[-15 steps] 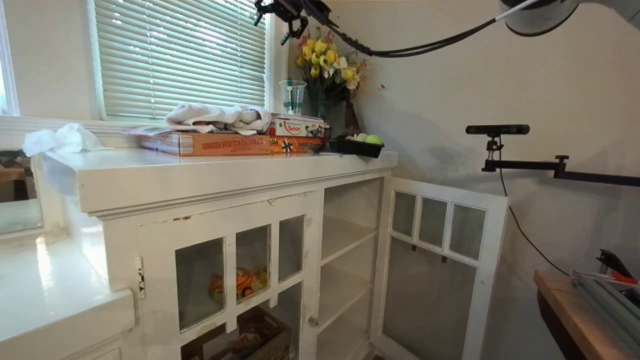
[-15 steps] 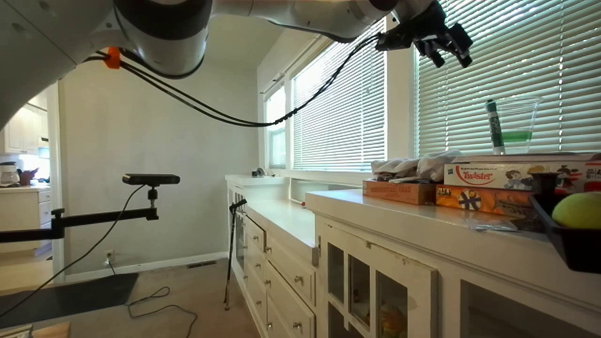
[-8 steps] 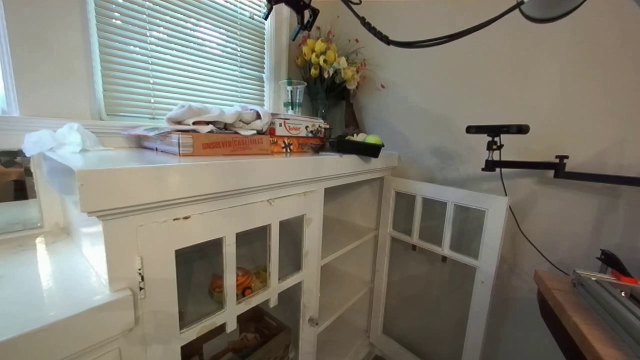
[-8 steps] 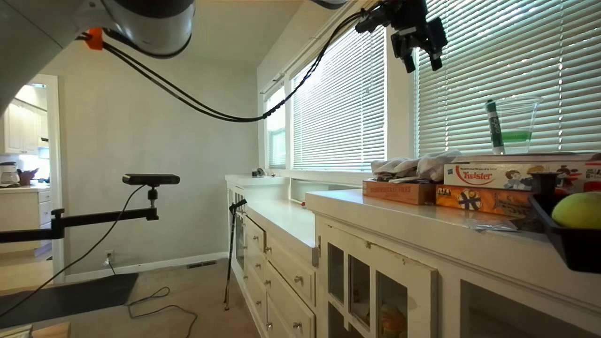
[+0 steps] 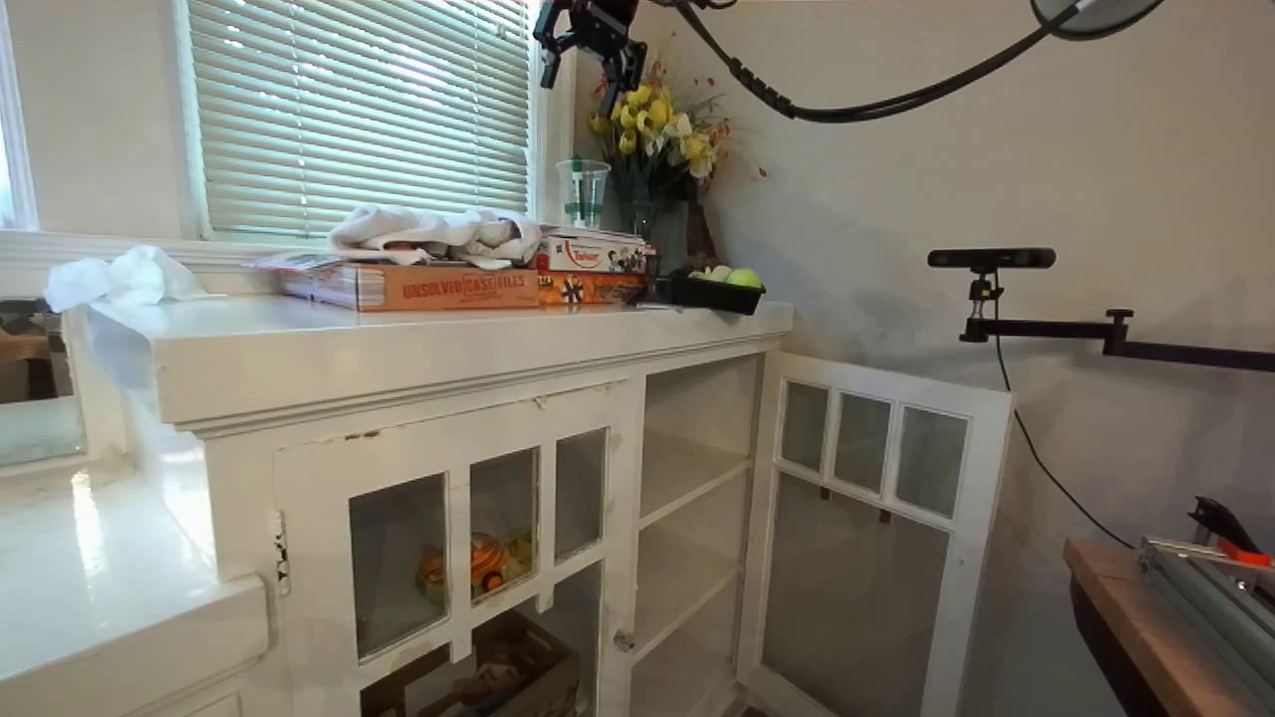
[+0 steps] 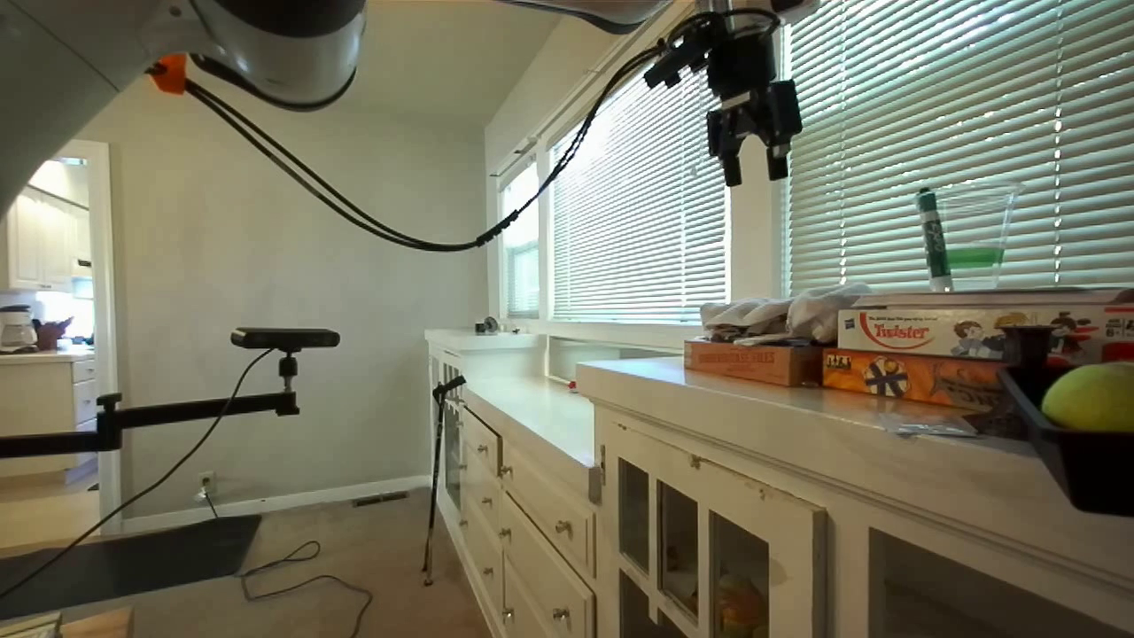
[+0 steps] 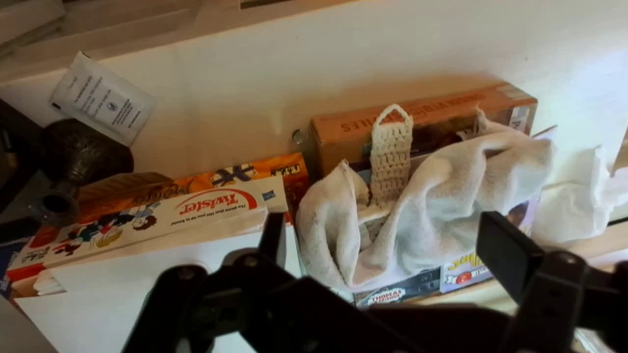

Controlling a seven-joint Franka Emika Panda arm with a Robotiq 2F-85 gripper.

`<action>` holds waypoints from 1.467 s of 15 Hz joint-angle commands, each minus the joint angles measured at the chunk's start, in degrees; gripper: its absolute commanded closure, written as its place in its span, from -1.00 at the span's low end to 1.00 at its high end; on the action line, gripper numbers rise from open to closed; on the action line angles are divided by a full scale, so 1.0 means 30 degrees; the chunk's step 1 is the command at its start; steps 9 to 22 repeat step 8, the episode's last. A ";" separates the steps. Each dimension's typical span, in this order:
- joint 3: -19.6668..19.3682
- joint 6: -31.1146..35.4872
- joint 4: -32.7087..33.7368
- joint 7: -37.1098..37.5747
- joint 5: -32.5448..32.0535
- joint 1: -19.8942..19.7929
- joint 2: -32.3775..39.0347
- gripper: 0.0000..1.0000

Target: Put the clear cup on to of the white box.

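The clear cup (image 6: 982, 226) is see-through with green near its bottom and a green marker (image 6: 934, 241) at its side. It also shows in an exterior view (image 5: 595, 187). Its base is level with the top of the white box (image 6: 926, 330); I cannot tell whether it stands on the box or behind it. The white box, marked Twister, lies on an orange box and also shows in the wrist view (image 7: 211, 208). The cup does not show in the wrist view. My gripper (image 6: 755, 175) is open, empty and pointing down, well above the boxes; its fingers (image 7: 390, 245) frame the towel.
A crumpled white towel (image 7: 422, 196) lies on the Unsolved Case Files box (image 5: 468, 289). A black tray (image 5: 697, 292) with a tennis ball sits at the counter's end. Yellow flowers (image 5: 642, 115) stand behind. A cabinet door (image 5: 981, 498) hangs open. A packet (image 7: 103, 98) lies in front.
My gripper has swung from a slant to pointing down. It moved left in an exterior view, right in an exterior view, and lowered in the last half second. The cup and boxes have not moved.
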 commanded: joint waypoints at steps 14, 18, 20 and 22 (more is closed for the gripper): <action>-0.0056 -0.2242 -0.0605 -0.1038 -0.1461 0.0934 0.0006 -1.00; -0.0056 -0.2242 -0.0605 -0.1038 -0.1461 0.0934 0.0006 -1.00; -0.0056 -0.2242 -0.0605 -0.1038 -0.1461 0.0934 0.0006 -1.00; -0.0056 -0.2242 -0.0605 -0.1038 -0.1461 0.0934 0.0006 -1.00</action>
